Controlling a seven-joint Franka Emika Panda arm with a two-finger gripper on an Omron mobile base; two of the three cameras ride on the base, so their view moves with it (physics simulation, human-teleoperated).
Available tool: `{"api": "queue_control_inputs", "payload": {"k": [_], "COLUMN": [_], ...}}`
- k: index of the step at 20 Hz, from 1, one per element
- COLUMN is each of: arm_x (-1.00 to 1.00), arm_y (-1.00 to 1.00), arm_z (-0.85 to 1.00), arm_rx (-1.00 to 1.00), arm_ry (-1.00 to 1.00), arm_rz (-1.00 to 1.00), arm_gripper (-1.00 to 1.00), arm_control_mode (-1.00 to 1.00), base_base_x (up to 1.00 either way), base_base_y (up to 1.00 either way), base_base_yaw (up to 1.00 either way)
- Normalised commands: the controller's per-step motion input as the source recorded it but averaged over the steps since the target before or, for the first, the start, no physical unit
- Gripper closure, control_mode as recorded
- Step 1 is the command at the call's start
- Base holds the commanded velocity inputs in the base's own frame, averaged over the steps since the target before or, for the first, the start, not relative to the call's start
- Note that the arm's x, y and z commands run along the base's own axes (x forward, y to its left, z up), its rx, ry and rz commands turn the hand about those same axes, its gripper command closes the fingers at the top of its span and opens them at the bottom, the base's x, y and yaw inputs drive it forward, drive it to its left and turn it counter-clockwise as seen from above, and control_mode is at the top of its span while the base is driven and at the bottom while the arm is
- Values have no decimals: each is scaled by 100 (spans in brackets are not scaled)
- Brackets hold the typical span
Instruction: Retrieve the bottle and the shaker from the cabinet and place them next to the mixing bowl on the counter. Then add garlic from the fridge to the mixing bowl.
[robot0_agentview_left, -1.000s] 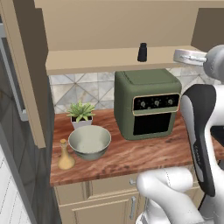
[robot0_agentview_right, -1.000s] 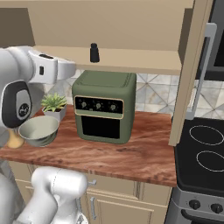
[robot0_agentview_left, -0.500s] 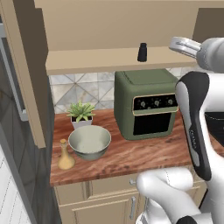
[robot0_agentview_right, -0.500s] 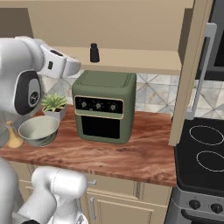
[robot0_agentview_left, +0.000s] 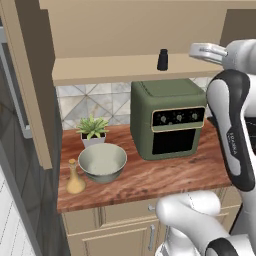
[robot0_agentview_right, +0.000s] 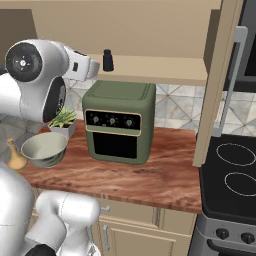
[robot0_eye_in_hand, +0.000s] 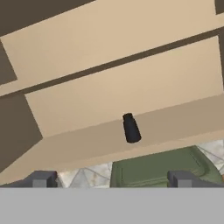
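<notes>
Hovering near the cabinet shelf (robot0_agentview_left: 120, 67), the jaws were wide apart and empty, pointed at the dark shaker (robot0_eye_in_hand: 131, 128) standing upright on it.

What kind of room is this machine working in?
It looks like a home kitchen, computer-drawn rather than filmed. A green countertop oven sits on a wooden counter, a stovetop stands to one side, and an open wall cabinet above holds a small dark shaker.
</notes>
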Motion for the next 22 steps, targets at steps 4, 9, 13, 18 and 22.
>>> {"api": "queue_control_inputs", "payload": {"k": [4,9,13,18,22], "arm_x": [18,24,27,16,11], "arm_y": [14,30,11,-3,-17], "arm_z": [-2,0,-3,-29,-43], "arm_rx": [-7,-15,-13,-8,-6], "arm_ry": [13,22,15,2,1], "arm_rz": [17,2,0,0,0], "arm_gripper": [-100,-100,-100,-100,-100], "arm_control_mode": [-100,-100,-100,-100,-100], "base_base_x": [0,0,0,0,0], "base_base_y": [0,0,0,0,0], "base_base_yaw": [0,0,0,0,0]}}
